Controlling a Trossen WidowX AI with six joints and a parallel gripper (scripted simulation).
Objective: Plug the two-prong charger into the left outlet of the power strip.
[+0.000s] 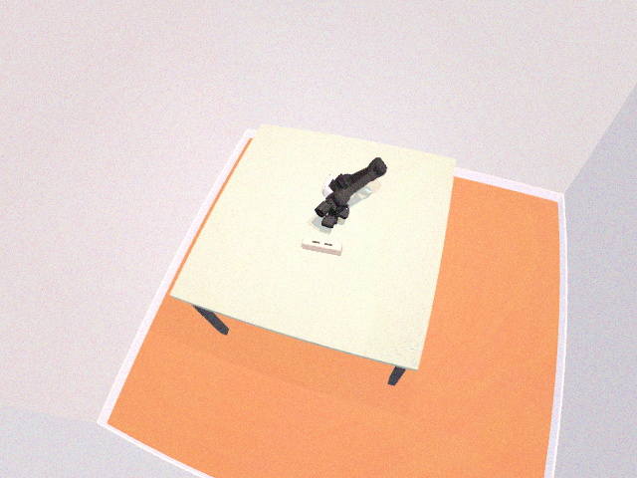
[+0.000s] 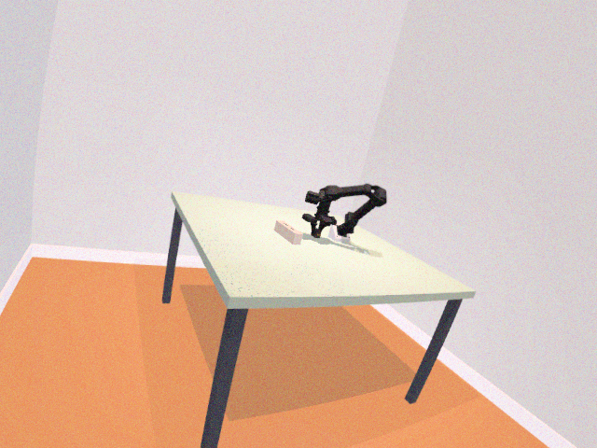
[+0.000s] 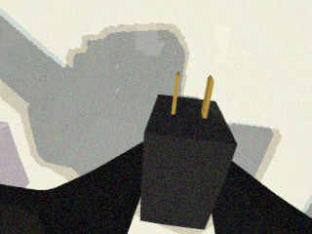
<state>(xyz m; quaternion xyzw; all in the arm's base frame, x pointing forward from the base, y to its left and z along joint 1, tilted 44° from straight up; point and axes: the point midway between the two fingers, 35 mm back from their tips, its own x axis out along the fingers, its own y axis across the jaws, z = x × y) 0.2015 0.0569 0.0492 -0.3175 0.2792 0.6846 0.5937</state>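
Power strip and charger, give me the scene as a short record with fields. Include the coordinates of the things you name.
charger: black block (image 1: 327, 221) (image 2: 315, 234) (image 3: 185, 180), between the gripper's fingers
prongs: two, gold (image 3: 208, 97), side by side, exposed
gripper: the gripper (image 1: 331, 218) (image 2: 315, 232) (image 3: 179, 152) is closed on the charger
power strip: pale bar (image 1: 321, 247) (image 2: 288, 233) on the table (image 1: 370, 288) (image 2: 313, 274), apart from the charger
strip top: two dark outlet marks
plugged in: no
charger touching table: cannot tell
shutter: too small to tell

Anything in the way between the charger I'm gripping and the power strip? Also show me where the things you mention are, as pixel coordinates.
Nothing visible does. The gripper (image 1: 334, 222) (image 2: 316, 235) is shut on the charger (image 3: 187, 180), and only tabletop (image 1: 380, 288) (image 2: 308, 274) shows between it and the power strip (image 1: 321, 247) (image 2: 287, 232).
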